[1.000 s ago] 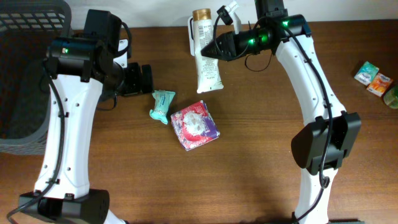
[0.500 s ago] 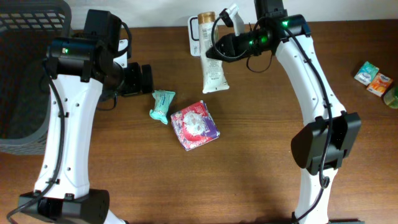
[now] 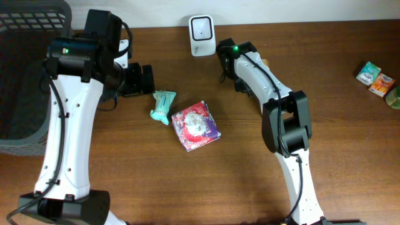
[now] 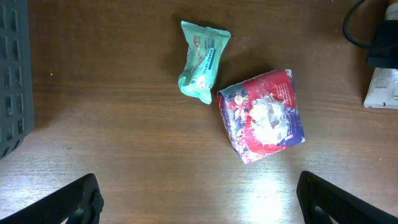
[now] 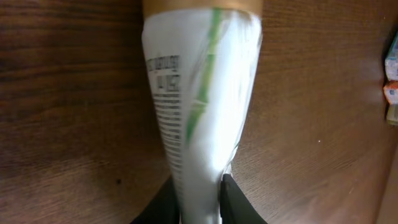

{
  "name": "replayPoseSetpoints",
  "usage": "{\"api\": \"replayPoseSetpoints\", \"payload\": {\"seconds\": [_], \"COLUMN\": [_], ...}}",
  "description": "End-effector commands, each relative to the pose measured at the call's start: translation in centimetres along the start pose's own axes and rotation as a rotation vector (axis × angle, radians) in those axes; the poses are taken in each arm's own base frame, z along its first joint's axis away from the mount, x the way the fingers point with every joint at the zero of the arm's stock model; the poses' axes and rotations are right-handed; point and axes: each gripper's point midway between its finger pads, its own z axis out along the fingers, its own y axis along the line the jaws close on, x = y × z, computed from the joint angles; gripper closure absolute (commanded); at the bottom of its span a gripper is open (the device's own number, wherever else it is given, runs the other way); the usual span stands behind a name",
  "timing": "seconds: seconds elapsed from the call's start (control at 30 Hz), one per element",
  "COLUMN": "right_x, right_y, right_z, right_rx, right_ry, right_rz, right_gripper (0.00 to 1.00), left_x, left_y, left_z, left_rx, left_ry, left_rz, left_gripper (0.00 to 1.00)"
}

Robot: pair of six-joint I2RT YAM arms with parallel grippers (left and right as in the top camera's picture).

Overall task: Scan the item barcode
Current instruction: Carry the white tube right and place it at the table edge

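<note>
Item 1, lotion tube (image 5: 199, 93): white, with a green stripe, a column of fine print down 1 side and a tan cap (image 5: 202, 5) at the top edge of the right wrist view. It lies flat on the wooden table (image 3: 250, 175) at the far centre, just right of the barcode scanner, and from overhead my right arm covers nearly all of it. Item 2, my right gripper (image 5: 199, 198): its 2 black fingers (image 5: 155, 208) sit tight against either side of the tube's middle, pinching it. Item 3, barcode scanner (image 3: 201, 27): white, standing at the far edge of the table, with a dark-rimmed square window. Item 4, my left gripper (image 4: 208, 202): spread wide, its 2 fingers at the bottom corners of the left wrist view, nothing between them, hanging over bare wood on the left side. Item 5, teal packet (image 4: 204, 61): lying left of centre, near my left gripper. Item 6, red and purple packet (image 4: 261, 115): a puffy bag just beside the teal one, on its right and nearer side; whether their corners touch I cannot tell. Item 7, grey basket (image 3: 25, 62): slatted, at the far left corner. Item 8, small packets (image 3: 369, 72): 2 of them, 1 teal and white and 1 orange, at the right edge, well apart from the rest.
</note>
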Motion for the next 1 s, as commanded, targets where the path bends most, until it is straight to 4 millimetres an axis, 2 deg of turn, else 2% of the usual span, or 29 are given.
{"api": "replayPoseSetpoints", "payload": {"seconds": [0.0,0.07,0.1,0.13,0.17,0.2,0.23,0.27,0.33,0.37,0.43,0.47,0.53,0.6,0.63,0.67,0.7,0.8,0.87,0.9,0.97], "right_x": [0.4,1.1,1.1,0.6,-0.5,-1.4,-2.4,-3.2,-3.3,-2.4,-1.1,-0.6,0.0,0.5,0.9,0.8,0.4,-2.7,-5.9,-7.9,-11.4], "right_y": [3.6,6.5,7.0,7.5,6.9,5.6,3.5,0.9,-1.1,-0.5,-0.7,-0.2,2.3,4.1,4.5,4.5,4.2,2.5,1.7,1.4,1.8], "right_z": [-1.5,-3.0,-3.5,-4.9,-7.1,-9.0,-10.6,-11.3,-10.0,-8.9,-5.7,-4.2,-2.9,-1.9,-1.4,-1.4,-1.8,-5.7,-10.5,-13.7,-18.0], "right_rx": [-0.141,-0.26,-0.282,-0.322,-0.357,-0.374,-0.383,-0.385,-0.442,-0.582,-0.645,-0.675,-0.783,-0.835,-0.835,-0.835,-0.835,-0.846,-0.877,-0.901,-0.954], "right_ry": [0.007,0.026,0.024,0.011,-0.015,-0.038,-0.06,-0.068,-0.02,0.042,0.136,0.166,0.186,0.198,0.206,0.204,0.196,0.104,-0.06,-0.178,-0.354], "right_rz": [0.003,-0.018,-0.021,-0.02,-0.005,0.015,0.047,0.088,0.083,-0.019,-0.026,-0.028,-0.047,-0.047,-0.048,-0.048,-0.036,0.023,0.023,0.028,0.094], "right_gripper": [0.76,0.73,0.73,0.73,0.73,0.63,0.47,0.43,0.39,0.39,0.39,0.4,0.52,0.52,0.74,0.87,0.95,0.96,0.96,0.96,0.96], "left_x": [0.0,0.0,0.0,0.0,0.0,0.0,0.0,0.0,-0.1,0.0,0.0,0.0,0.0,0.0,0.0,0.0,0.0,0.0,0.0,0.0,0.0], "left_y": [-0.1,-0.1,-0.1,-0.1,-0.1,-0.1,-0.1,-0.1,-0.1,-0.1,-0.1,-0.1,-0.1,-0.1,-0.1,-0.1,-0.1,-0.1,-0.1,-0.1,-0.1], "left_z": [-0.1,-0.1,-0.1,-0.1,-0.1,-0.1,-0.1,-0.1,-0.1,-0.1,-0.1,-0.1,-0.1,-0.1,-0.1,-0.1,-0.1,-0.1,-0.1,-0.1,-0.1], "left_rx": [-0.001,-0.002,-0.002,-0.001,-0.001,-0.002,-0.002,-0.002,-0.002,-0.002,-0.002,-0.002,-0.002,-0.002,-0.001,-0.001,-0.001,-0.002,-0.002,-0.001,-0.002], "left_ry": [-0.005,-0.005,-0.005,-0.005,-0.005,-0.005,-0.005,-0.005,-0.006,-0.005,-0.005,-0.005,-0.005,-0.005,-0.005,-0.005,-0.005,-0.005,-0.005,-0.005,-0.005], "left_rz": [0.019,0.019,0.019,0.019,0.019,0.019,0.019,0.019,0.019,0.019,0.019,0.019,0.019,0.019,0.019,0.019,0.019,0.019,0.019,0.019,0.019], "left_gripper": [0.01,0.01,0.01,0.01,0.01,0.01,0.01,0.01,0.01,0.01,0.01,0.01,0.01,0.01,0.01,0.01,0.01,0.01,0.01,0.01,0.01]}}
